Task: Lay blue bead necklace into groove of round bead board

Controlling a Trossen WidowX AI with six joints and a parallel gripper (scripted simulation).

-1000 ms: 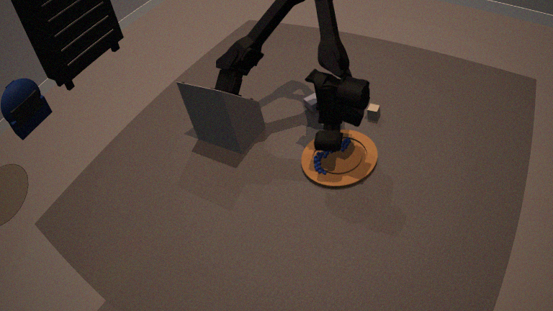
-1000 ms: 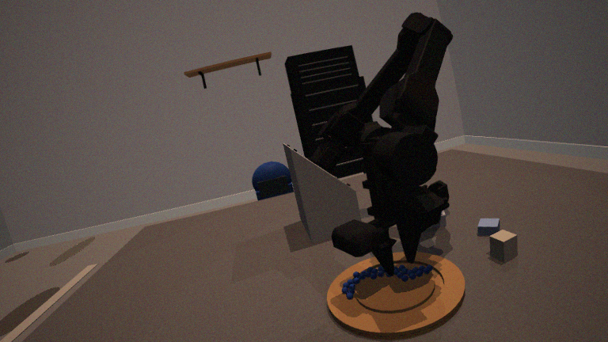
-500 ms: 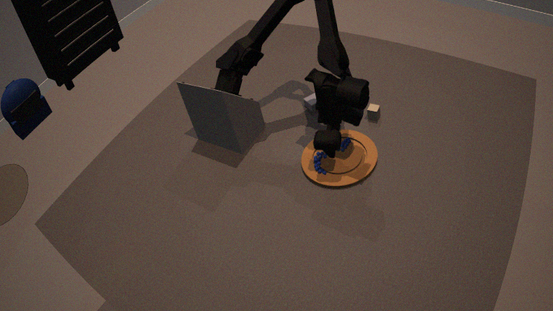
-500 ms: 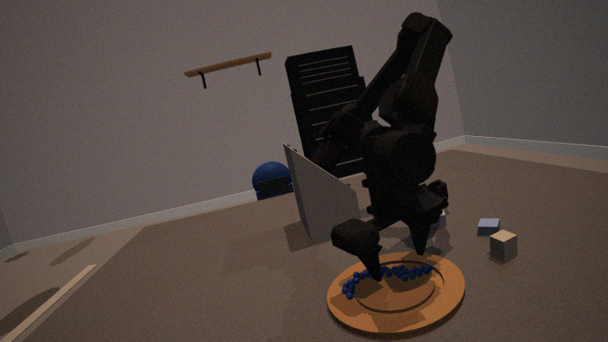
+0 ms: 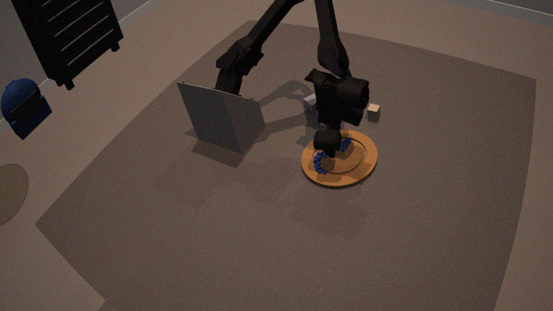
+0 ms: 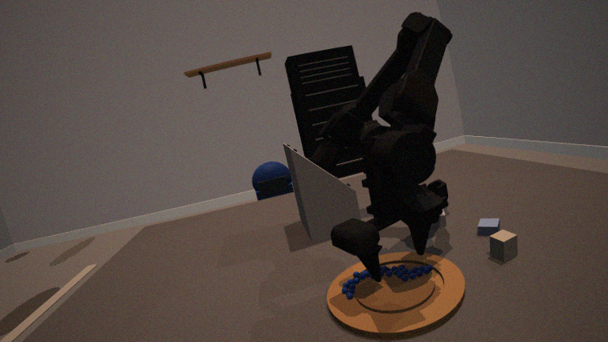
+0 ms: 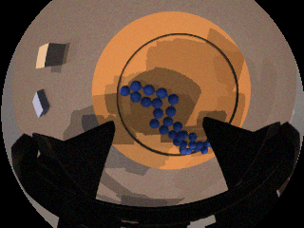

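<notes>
- Blue bead necklace [image 5: 318, 163] [image 6: 402, 271] [image 7: 158, 113] lies bunched in a double line across one side of the round bead board [image 5: 369, 157] [image 6: 453, 293] [image 7: 106, 71], not following the groove.
- The tool [image 5: 332, 153] [image 6: 400, 267] [image 7: 160, 123] is opened wide above the board, and nothing is held in it.
- For doing this step well, it should probably take few beads near one end, close softly, and pull them outward along the groove's curve.
- A low, slow drag seems better than a high lift, because the strand may fold again.
- One finger is close to the beads, so a sideways move could push them.
- The pale wooden cube [image 5: 373, 109] [image 6: 503, 245] [image 7: 43, 55] and the bluish block [image 6: 488, 226] [image 7: 41, 104] stand apart from the board on the tabletop [image 5: 253, 258] [image 6: 179, 275], hardly blocking the work.
</notes>
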